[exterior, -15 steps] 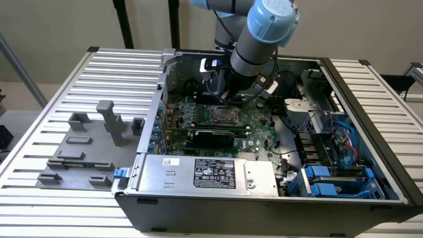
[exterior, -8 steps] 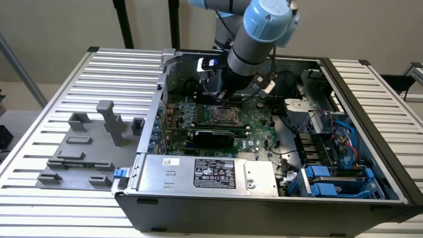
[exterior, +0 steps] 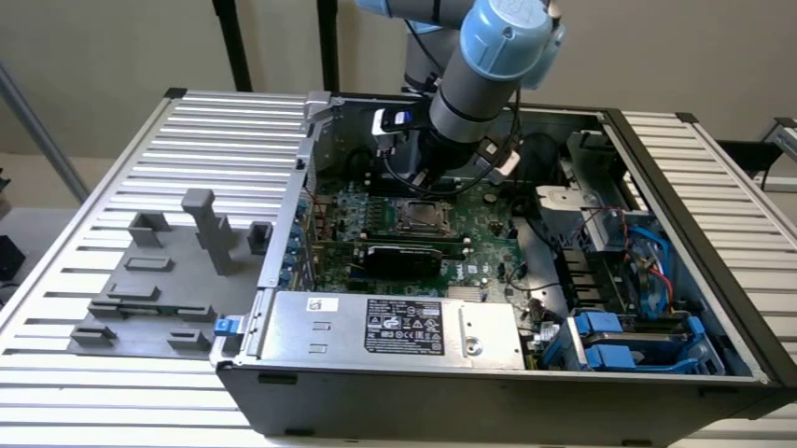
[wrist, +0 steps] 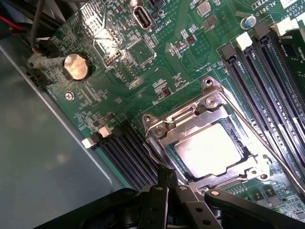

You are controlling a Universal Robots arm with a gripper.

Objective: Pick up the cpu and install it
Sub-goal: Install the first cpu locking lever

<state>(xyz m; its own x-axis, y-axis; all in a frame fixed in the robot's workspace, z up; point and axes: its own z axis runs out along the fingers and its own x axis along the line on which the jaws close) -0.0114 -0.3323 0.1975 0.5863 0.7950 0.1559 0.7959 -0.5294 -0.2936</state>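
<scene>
The cpu (wrist: pixel 207 150) lies flat inside the socket (wrist: pixel 209 138) on the motherboard (wrist: pixel 119 62), its pale metal top showing through the opening of the metal frame. In the wrist view it looks level and squared to the frame, with a thin dark gap around its edges. The frame's retention plate seems to sit around it, though whether the plate is latched down cannot be told.

The claw (wrist: pixel 167 183) is together and holds nothing. Its black fingertips meet just beside the near edge of the socket, close to the frame but apart from the cpu. In the exterior view the arm (exterior: pixel 492 75) reaches down into the open case (exterior: pixel 697 243), with its wrist above the socket (exterior: pixel 417 217) region in the middle of the board.

As a judgement, the main part of the task looks done: the chip is already picked up, carried and set in its seat, and the claw has let go. What may be left is any final seating or locking of the socket, which the pictures do not settle.

On the exterior view's left, grey fixture blocks (exterior: pixel 187 252) stand on the slatted desk (exterior: pixel 88 205) beside the case, with no chip visible among them.
</scene>
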